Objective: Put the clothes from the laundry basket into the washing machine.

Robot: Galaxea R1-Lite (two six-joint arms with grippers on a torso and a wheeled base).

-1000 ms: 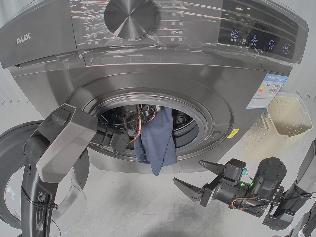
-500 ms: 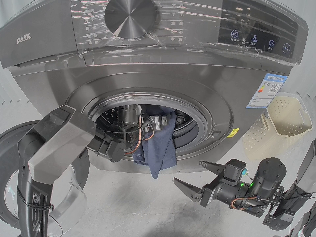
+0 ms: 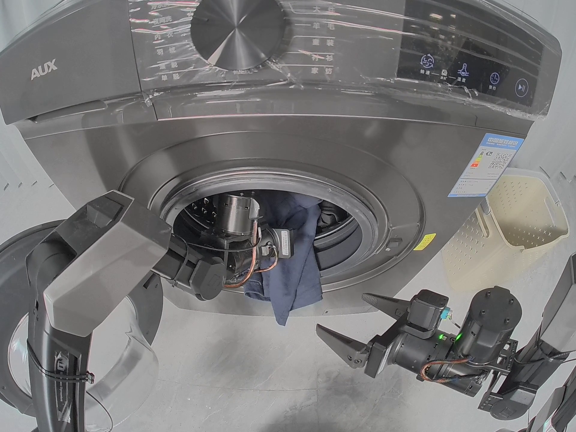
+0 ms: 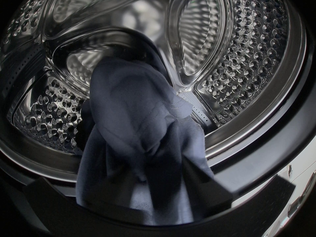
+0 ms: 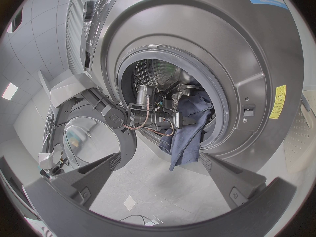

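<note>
Grey tiled floor, with the washing machine standing on it, door swung wide on the robot's left. Laundry basket stood just beside the machine on the right; its inner walls in view were bare, bottom hidden.

Step in hand: loading. Blue garment was only half in. The upper part lay bunched inside the drum, while the rest draped over the lower lip of the opening with a tail hanging down outside the front panel.

Left pincer sat in the mouth of the opening. In the left wrist view its fingers were partly open at the cloth, so I judged it not yet clamped on the blue garment. Right pincer hung low over the floor, in front of the machine and right of the opening, fingers spread apart and holding nothing.

Next move, as I judged it: grip a fold, carry it deeper and let go well past the lip, then gather the hanging tail, or it would foul the door seal. The cloth is limp and will likely slide back out under its own weight if dropped near the rim
</note>
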